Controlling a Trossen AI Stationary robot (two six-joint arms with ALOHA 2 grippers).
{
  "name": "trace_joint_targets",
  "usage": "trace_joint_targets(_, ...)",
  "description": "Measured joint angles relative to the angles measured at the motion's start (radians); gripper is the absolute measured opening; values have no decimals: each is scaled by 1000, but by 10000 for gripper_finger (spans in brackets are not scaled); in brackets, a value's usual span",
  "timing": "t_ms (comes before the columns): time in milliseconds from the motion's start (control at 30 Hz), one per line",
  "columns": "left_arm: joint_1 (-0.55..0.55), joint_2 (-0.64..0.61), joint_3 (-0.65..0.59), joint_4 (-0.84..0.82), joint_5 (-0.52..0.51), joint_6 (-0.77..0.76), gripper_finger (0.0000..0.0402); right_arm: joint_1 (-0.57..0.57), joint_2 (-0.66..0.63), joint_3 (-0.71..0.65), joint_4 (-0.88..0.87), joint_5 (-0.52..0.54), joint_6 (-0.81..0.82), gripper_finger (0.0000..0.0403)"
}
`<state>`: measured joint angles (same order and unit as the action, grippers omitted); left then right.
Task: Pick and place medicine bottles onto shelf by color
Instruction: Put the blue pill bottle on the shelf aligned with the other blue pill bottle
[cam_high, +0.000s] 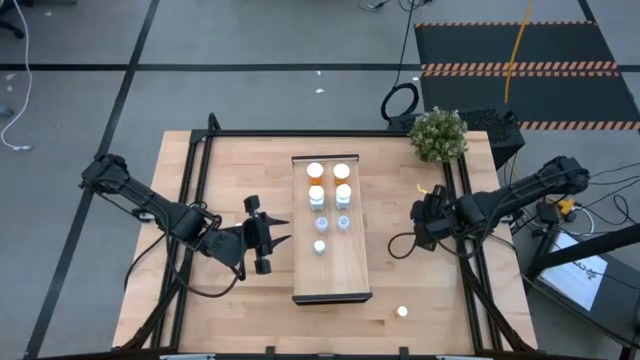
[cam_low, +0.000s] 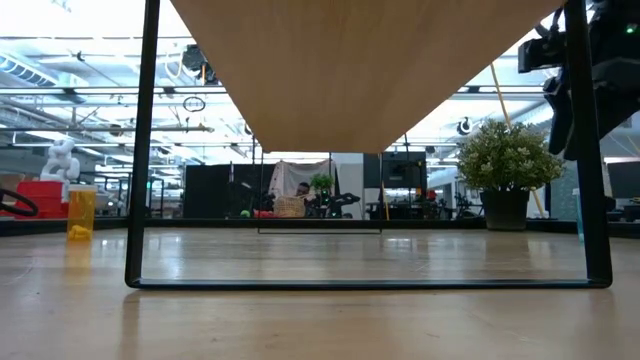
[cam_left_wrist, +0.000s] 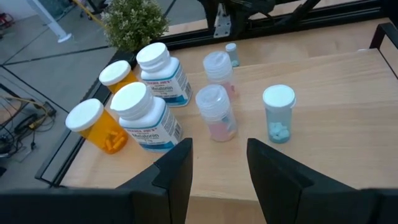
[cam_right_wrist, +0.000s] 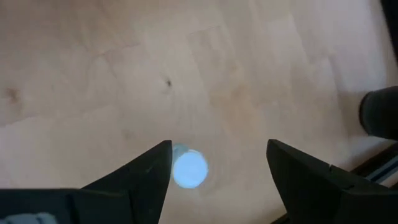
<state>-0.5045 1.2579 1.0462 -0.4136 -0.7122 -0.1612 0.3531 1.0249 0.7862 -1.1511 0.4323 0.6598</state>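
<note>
- You have the shelf (cam_high: 332, 275) lying lengthwise at the middle of the table (cam_high: 230, 170), and every place below is given relative to it.
- On the shelf's far half, toward the potted plant (cam_high: 438, 134), stand seven bottles in two columns: two orange bottles (cam_high: 315, 172) at the far end, two white-bodied bottles (cam_high: 343, 193) next, then two clear bottles with pink contents (cam_left_wrist: 216, 112), and last a single blue-tinted bottle (cam_high: 320, 246) on its own (the near half of the shelf is bare wood).
- Your left gripper (cam_high: 284, 231) sits just beside the shelf's left long edge, level with the single blue-tinted bottle, and points toward it.
- Its fingers (cam_left_wrist: 177, 171) stand apart with nothing between them; the left wrist view shows bare shelf wood in the gap.
- From that wrist view you see the white-bodied bottles carrying blue printed labels and the orange ones holding capsules.
- Your right gripper (cam_high: 420, 218) hangs to the right of the shelf, well apart from it, over bare table.
- Its fingers (cam_right_wrist: 146, 171) are spread wide and hold nothing; a small white-capped bottle (cam_right_wrist: 188, 168) stands on the table under them, close to one finger.
- One more small bottle (cam_high: 402, 311) stands alone on the table, off the shelf's near right corner.
</note>
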Motion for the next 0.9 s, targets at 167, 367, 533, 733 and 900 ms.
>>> trace_joint_targets(167,0,0,0,-3,0,-2,154,-37,0,-54,58,-52,-52,258)
trace_joint_targets(367,0,0,0,-4,5,-5,154,-67,0,-119,90,-106,-47,258)
trace_joint_targets(533,0,0,0,-4,6,-2,154,-81,0,-150,124,-148,-58,258)
trace_joint_targets(733,0,0,0,-3,7,0,154,-80,0,-150,127,-151,-62,250)
trace_joint_targets(900,0,0,0,-2,8,1,154,-89,0,-150,127,-173,-63,219)
